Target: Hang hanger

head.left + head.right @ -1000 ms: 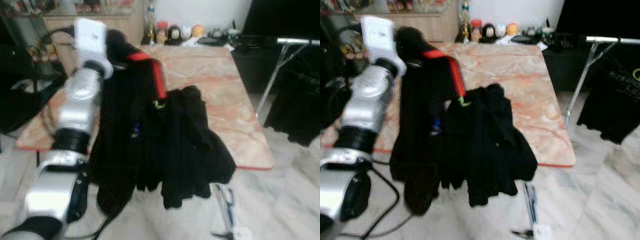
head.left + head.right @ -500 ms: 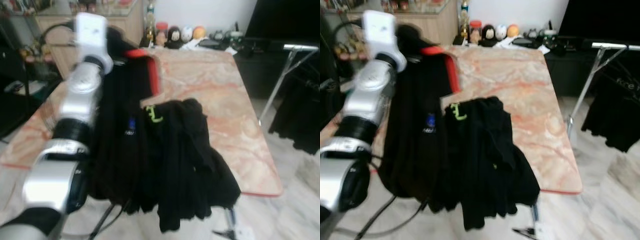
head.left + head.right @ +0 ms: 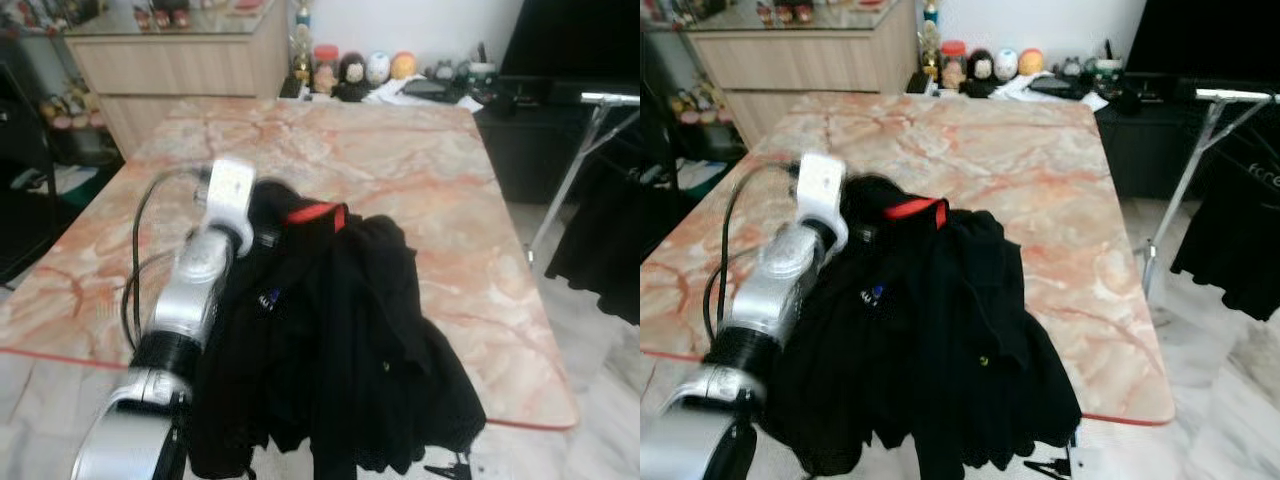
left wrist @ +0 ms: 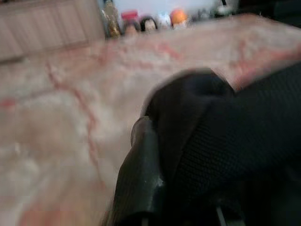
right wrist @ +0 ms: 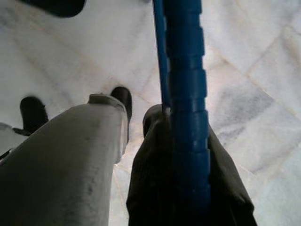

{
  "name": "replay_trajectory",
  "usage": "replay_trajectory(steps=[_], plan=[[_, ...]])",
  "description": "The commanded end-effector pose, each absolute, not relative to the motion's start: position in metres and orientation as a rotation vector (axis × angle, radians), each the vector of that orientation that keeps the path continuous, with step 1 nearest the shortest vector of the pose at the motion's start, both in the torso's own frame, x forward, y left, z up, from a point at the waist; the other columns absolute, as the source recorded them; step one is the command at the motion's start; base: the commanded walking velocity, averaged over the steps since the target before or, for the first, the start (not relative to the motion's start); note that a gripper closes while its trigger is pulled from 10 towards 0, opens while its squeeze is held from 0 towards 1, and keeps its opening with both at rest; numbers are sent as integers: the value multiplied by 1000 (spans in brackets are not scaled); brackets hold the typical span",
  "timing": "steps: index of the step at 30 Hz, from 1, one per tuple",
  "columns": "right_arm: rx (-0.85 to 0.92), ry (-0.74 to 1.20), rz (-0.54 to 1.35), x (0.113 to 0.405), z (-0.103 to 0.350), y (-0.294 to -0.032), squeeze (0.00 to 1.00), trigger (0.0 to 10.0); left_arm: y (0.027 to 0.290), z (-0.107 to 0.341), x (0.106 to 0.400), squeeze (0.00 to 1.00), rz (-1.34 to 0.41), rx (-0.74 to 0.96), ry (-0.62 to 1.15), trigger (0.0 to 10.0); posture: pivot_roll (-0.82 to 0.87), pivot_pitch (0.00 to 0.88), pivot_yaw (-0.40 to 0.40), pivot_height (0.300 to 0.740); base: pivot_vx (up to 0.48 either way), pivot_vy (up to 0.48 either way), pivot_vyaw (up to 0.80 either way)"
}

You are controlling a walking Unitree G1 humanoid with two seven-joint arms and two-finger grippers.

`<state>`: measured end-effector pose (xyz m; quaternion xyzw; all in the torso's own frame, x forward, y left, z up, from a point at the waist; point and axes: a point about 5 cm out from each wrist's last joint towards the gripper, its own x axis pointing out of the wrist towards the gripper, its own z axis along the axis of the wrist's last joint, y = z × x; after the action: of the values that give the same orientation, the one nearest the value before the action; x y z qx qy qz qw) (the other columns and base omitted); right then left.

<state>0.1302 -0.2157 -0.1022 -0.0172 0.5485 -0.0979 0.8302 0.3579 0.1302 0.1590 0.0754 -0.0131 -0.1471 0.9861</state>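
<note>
One load: black clothes [image 3: 340, 350] bunched ahead of left gripper [image 4: 155, 155], over marble table [image 3: 400, 170].
Jaws: cannot tell, cloth covers them.
Tip: lift high w/ steady wrist before going to rack [image 3: 600, 110].

Left arm [image 3: 190, 300] stretched toward 12 o'clock, gripper buried in black cloth. Right gripper [image 5: 141, 117] hanging down, fingers closed on the blue hanger.

**Marble table under a heap of black clothes**

A pink-veined marble table [image 3: 420, 170] carries a heap of black garments [image 3: 350, 330] with a red collar [image 3: 316, 213] on its near part, spilling over the near edge. Along the far edge stand a bottle [image 3: 301, 52], a jar [image 3: 325, 66] and small round figurines [image 3: 377, 68]. Pale marble floor [image 3: 610, 400] lies to the right.
</note>
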Motion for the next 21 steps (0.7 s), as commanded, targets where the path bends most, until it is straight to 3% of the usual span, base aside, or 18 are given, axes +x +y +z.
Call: replay_trajectory(steps=[1,5,13,14,15,16,21], plan=[[-44,1171,-212,128,-102,-220,0,10000,116,157,346,0,-369,159,-14,10000,-18,0,24,740,0,0,0],[-49,1173,-207,127,-102,-221,0,10000,107,136,327,0,-429,169,66,10000,-23,0,26,740,0,0,0],[-53,1175,-202,126,-102,-221,0,10000,104,135,311,0,-410,124,87,10000,-22,0,26,740,0,0,0],[-51,1174,-203,126,-102,-221,0,10000,104,137,311,239,-406,118,82,10000,-23,0,26,740,0,0,0],[-51,1174,-203,126,-102,-221,0,10000,104,137,311,239,-406,118,82,10000,-23,0,26,740,0,0,0],[-50,1173,-205,126,-103,-221,0,10000,104,140,311,1000,-399,99,67,10000,-26,0,26,740,0,0,0],[-50,1172,-207,125,-103,-221,0,10000,106,146,309,1000,-387,92,41,10000,-29,0,27,740,0,0,0]])
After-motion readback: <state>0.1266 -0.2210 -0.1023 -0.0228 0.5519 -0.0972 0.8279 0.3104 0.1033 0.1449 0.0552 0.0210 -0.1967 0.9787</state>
